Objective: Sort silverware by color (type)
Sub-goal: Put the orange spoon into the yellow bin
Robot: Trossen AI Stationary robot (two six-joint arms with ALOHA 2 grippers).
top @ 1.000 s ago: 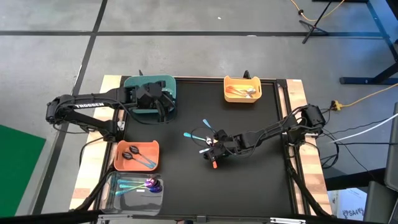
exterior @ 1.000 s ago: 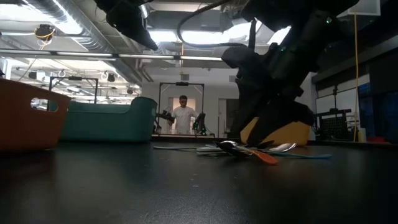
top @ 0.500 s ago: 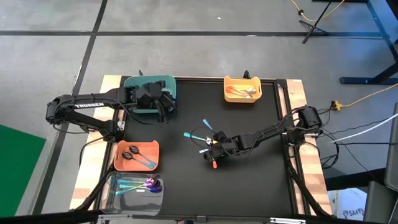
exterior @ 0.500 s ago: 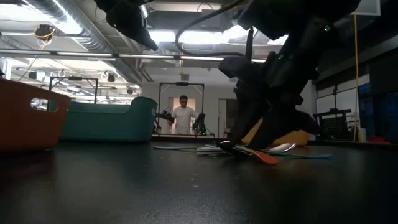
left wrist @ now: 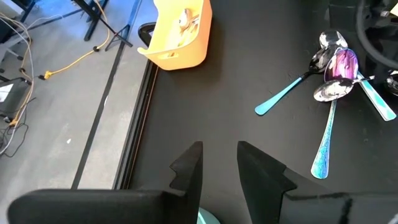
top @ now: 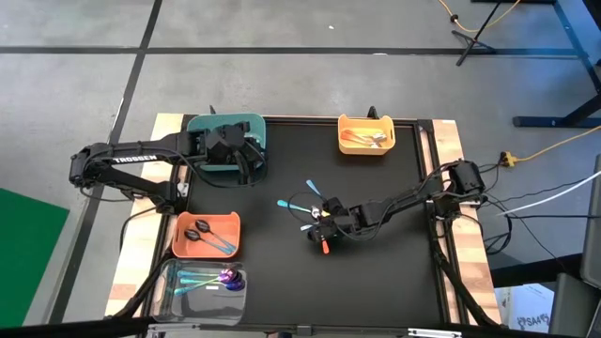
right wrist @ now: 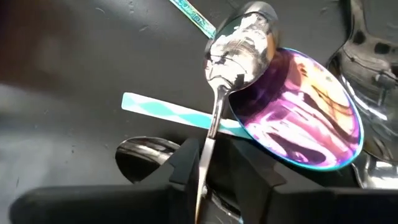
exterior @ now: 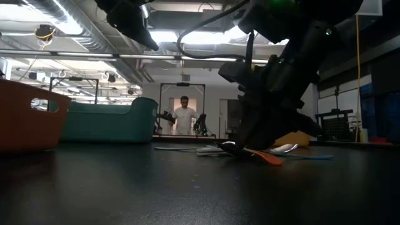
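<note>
A small pile of silverware lies mid-table: a silver spoon, a purple-rainbow spoon, teal-handled spoons and an orange one. My right gripper is down on this pile, closing on the silver spoon; it also shows in the high view. The silver spoon's bowl rests on the purple spoon's bowl. My left gripper hangs over the teal bin at the far left, open, with nothing between its fingers. My right gripper has the silver spoon's thin handle between its two fingers, well below the bowl. The fingers come slanting down from the table's right side. The spoon's bowl lies on the purple spoon's bowl in the pile.
A yellow bin with copper spoons stands at the far edge. An orange bin with black spoons and a clear bin with teal and purple spoons sit at the near left. A person stands far behind the table.
My right gripper has sunk a little onto the pile, and its fingers have closed in from a wide spread. The spoons around it lie where they were.
</note>
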